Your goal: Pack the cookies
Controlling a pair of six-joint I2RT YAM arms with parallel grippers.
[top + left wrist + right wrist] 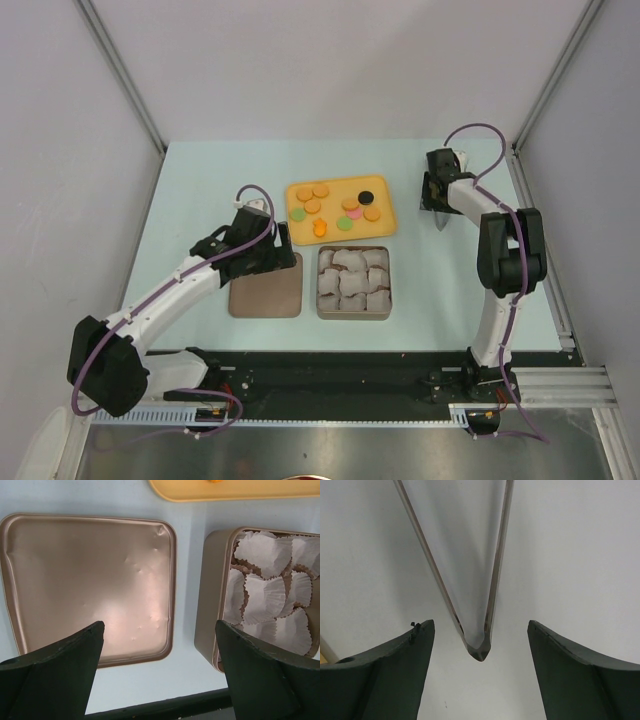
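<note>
Top external view: cookies [313,206] lie on the yellow tray [337,187], beyond the box [353,316]. They look light, thin, stiff and likely slippery, so are best pinched across their edges. Left gripper [159,627] gapes wide above the lid [75,580]. Right gripper [480,625] is spread wide, straddling tongs [498,555]. No writing is readable.

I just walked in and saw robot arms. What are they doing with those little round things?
They are packing cookies. All of them lie on the yellow tray, and none are in the tin of paper cups yet. The left tool hangs open over the flat brown lid, holding nothing. The right tool is open with the metal tongs between its fingers, not yet gripping them.
</note>
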